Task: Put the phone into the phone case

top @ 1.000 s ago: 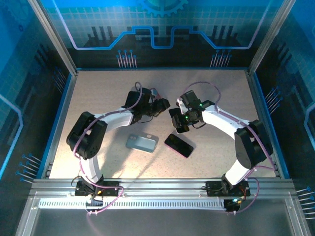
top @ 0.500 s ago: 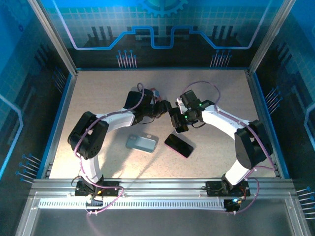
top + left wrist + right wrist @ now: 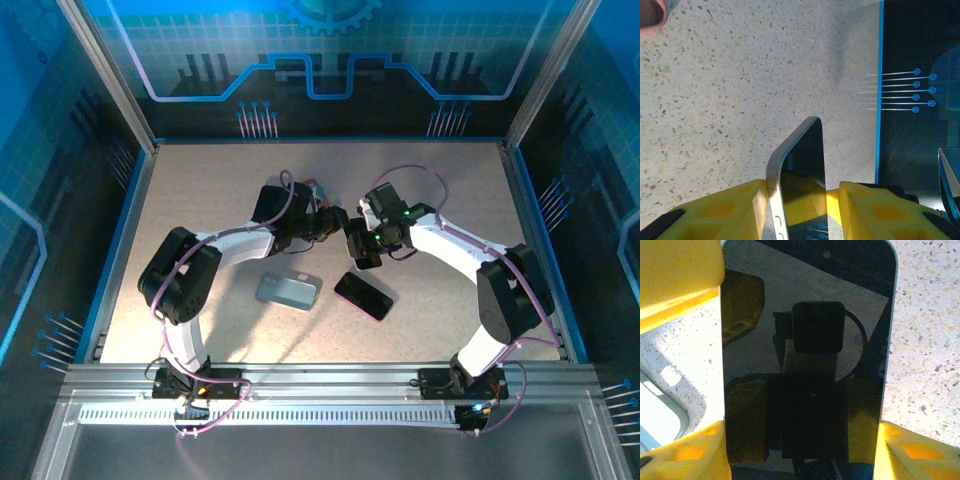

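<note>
1. Speckled table (image 3: 220, 190) underneath; right end effector (image 3: 362, 248) gripped the phone (image 3: 805, 365) across its width, seemingly for a handover.
2. Left end effector (image 3: 802, 210) straddled its edge; grip unclear.
3. Phone case (image 3: 288, 291) lay flat beneath them, ready.

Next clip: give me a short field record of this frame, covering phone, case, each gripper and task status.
phone: held above the table, screen dark
right gripper: shut on the phone's edges
left gripper: fingers either side of the phone, grip unclear
phone case: grey-blue, flat on the table
dark flat item: beside the phone case; phone or case, cannot tell
status: phone not yet in the phone case
</note>
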Robot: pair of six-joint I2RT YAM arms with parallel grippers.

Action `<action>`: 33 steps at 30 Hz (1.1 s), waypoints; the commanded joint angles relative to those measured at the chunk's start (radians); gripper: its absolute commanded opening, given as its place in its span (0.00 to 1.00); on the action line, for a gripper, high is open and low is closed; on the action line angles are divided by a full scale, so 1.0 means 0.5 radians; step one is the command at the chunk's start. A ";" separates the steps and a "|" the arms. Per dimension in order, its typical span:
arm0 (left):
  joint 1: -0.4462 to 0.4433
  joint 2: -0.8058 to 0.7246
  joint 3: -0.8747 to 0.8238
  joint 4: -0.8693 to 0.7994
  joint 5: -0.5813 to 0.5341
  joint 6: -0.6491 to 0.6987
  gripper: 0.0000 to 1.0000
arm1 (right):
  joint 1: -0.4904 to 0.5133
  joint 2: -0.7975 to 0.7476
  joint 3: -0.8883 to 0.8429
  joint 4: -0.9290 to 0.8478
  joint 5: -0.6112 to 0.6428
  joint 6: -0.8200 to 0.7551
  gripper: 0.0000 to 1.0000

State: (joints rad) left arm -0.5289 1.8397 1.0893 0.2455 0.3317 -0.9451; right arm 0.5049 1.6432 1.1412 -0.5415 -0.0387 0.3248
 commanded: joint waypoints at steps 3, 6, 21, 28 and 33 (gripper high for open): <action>-0.036 0.004 -0.072 0.061 0.039 -0.028 0.42 | 0.033 -0.086 0.109 0.036 -0.067 0.038 0.51; -0.037 0.000 -0.100 0.059 0.032 -0.023 0.42 | 0.031 -0.104 0.111 0.034 -0.063 0.038 0.51; -0.040 -0.032 -0.136 0.160 0.032 -0.059 0.42 | 0.052 -0.114 0.074 0.071 -0.128 0.090 0.51; -0.039 0.017 -0.093 0.178 0.036 -0.083 0.40 | 0.070 -0.097 0.095 0.071 -0.137 0.094 0.51; -0.040 0.044 -0.063 0.173 0.034 -0.086 0.37 | 0.085 -0.087 0.105 0.074 -0.148 0.101 0.50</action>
State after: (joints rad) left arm -0.5400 1.8397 1.0306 0.3134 0.3351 -0.9718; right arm 0.5304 1.6226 1.1610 -0.5301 -0.0875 0.3630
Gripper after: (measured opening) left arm 0.373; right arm 0.606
